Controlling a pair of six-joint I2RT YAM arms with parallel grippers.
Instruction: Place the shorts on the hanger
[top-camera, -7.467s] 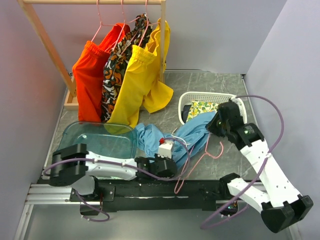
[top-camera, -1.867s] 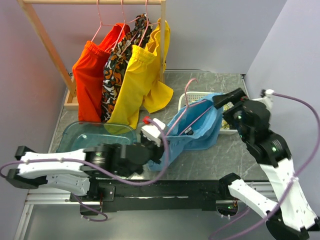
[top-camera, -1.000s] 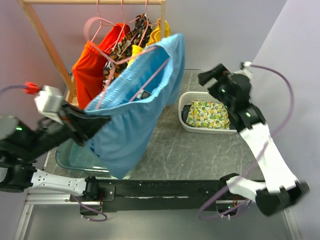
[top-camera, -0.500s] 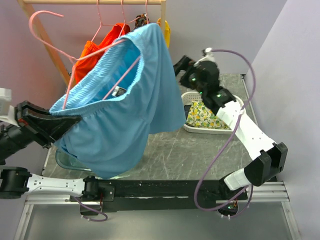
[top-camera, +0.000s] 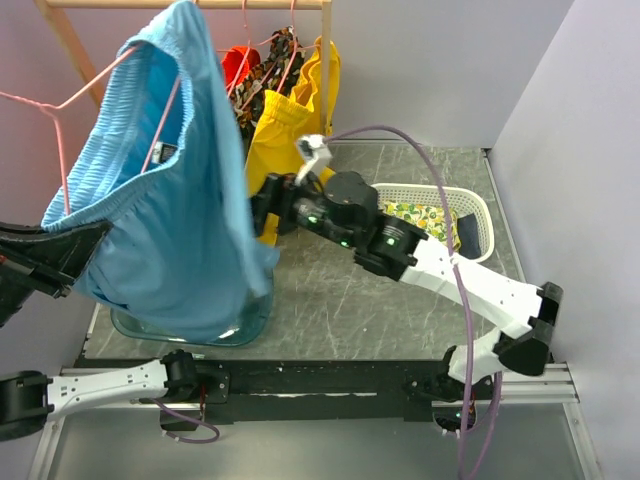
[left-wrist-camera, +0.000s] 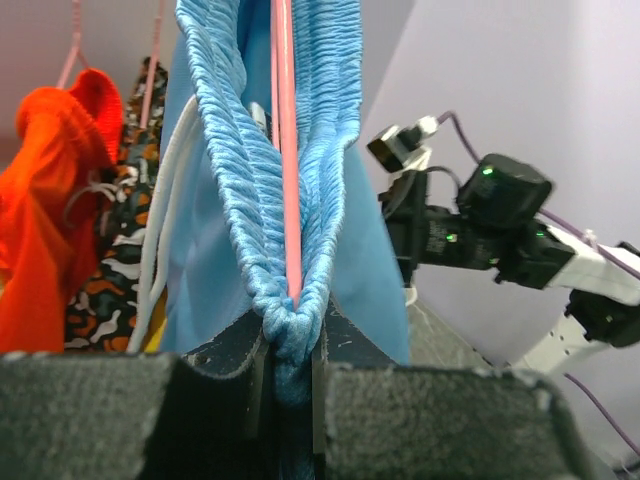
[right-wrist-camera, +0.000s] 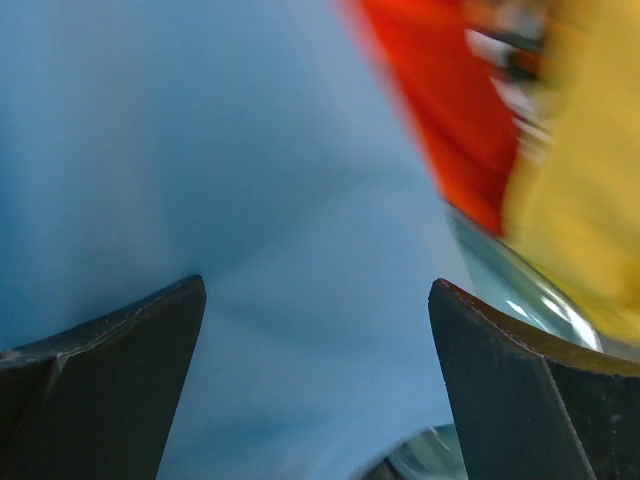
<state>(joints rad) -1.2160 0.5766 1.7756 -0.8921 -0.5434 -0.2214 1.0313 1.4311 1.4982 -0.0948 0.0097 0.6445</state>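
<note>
With left gripper (left-wrist-camera: 288, 330) pinched on 1 corner of the shorts (left-wrist-camera: 230, 170), pink hanger (left-wrist-camera: 287, 150) wire caught inside, held high beside the rack (top-camera: 75, 45). With right gripper (right-wrist-camera: 315, 360) spread wide, close to the blue cloth. Seemingly threaded already; only hooking onto the rack left.

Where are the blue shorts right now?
In the top view the shorts hang at the left on the pink hanger, pinched by the left gripper, before the clothes rack.
</note>
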